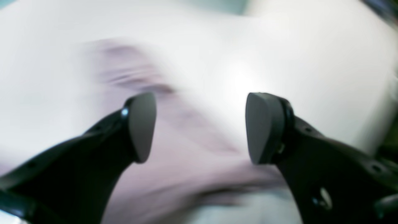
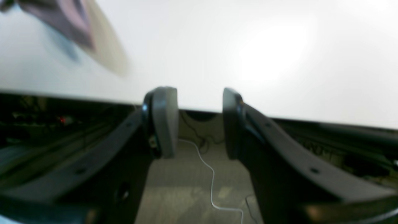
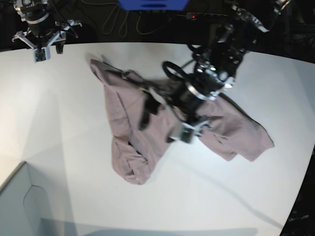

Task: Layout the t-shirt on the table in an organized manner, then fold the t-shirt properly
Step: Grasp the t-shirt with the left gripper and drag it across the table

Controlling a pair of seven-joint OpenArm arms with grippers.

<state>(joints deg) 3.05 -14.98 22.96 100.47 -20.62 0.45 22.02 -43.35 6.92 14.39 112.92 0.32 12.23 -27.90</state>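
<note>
My left gripper has its jaws spread wide with nothing between them; through the gap I see only smeared mauve cloth and white tabletop, the wrist view too blurred for detail. In the base view that gripper is well above the middle of the t-shirt, its arm reaching in from the far right. No finger touches the cloth.

My right gripper is partly open, also empty, with floor and a white cable showing between the pads. It sits at the far left corner, just off the table edge and well apart from the shirt.

The shirt lies around the middle of the table, still crumpled: one mass runs from the far left down to a bunched fold at the near side, and another part spreads toward the right. A pale grey box corner sits at the near left.

My judgement: laying out is not finished, and no folding has begun. Spreading the body and sleeves flat comes first.
</note>
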